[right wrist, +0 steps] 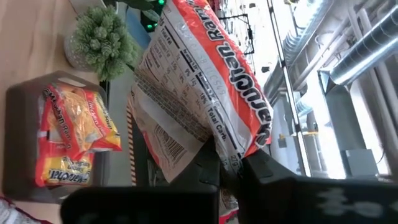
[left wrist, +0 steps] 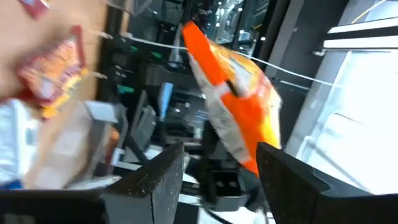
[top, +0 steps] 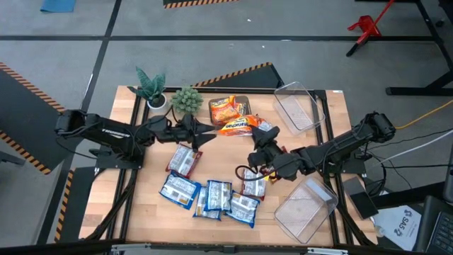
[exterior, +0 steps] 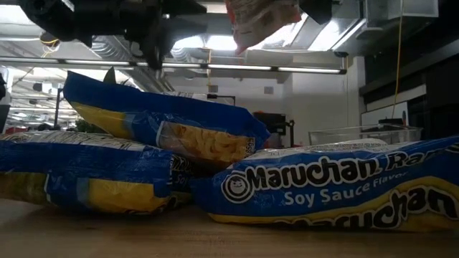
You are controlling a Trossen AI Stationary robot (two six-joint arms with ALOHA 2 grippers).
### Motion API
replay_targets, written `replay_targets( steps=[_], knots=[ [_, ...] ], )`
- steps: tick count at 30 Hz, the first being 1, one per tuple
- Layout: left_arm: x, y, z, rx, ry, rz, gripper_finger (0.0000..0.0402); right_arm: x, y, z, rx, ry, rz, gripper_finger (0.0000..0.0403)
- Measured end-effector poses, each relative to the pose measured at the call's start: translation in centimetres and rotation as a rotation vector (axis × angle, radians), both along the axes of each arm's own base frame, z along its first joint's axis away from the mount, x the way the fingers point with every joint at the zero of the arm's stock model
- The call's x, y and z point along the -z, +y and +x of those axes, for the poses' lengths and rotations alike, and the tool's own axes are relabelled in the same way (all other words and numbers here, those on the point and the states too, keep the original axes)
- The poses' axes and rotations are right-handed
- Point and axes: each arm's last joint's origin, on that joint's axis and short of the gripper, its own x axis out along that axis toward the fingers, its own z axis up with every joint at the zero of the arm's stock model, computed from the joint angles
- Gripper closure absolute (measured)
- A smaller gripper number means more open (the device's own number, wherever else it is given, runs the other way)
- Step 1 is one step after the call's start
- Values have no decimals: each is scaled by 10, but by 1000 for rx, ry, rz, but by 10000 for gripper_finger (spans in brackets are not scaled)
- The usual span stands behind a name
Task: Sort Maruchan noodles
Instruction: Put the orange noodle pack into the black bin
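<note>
Blue packets foremost; dark tray holds two orange packets

- You have 2 potted plants at the table far edge, left of a tray holding 2 packets.
- 2 bins sit right; packets cluster along the near edge.

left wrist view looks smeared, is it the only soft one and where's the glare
Left wrist view: motion-blurred, with the orange packet beyond the left pincer smeared. Low view: backlit by ceiling strip lights, with the near blue packet sharp. Right wrist view: crisp label, bright window glare. High view: even light.
</note>
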Motion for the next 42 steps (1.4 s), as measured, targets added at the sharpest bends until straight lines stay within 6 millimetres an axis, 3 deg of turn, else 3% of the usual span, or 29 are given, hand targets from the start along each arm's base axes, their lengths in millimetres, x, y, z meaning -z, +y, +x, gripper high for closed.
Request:
replay_targets(
  steps=[6,11,14,24,42],
  knots=[
    [-4,6,18,18,5,-54,172,0,1,1,-50,3,6,397],
    [7,6,36,104,59,-132,125,-3,1,2,-48,-35,20,397],
    [8,8,43,59,33,-152,112,-4,1,2,-47,-40,22,398],
    [-10,16,39,-141,-214,-236,112,-3,1,1,-12,-39,17,399],
    [-4,2,42,-42,-143,-314,114,-14,2,4,-104,-32,-40,393]
  ],
)
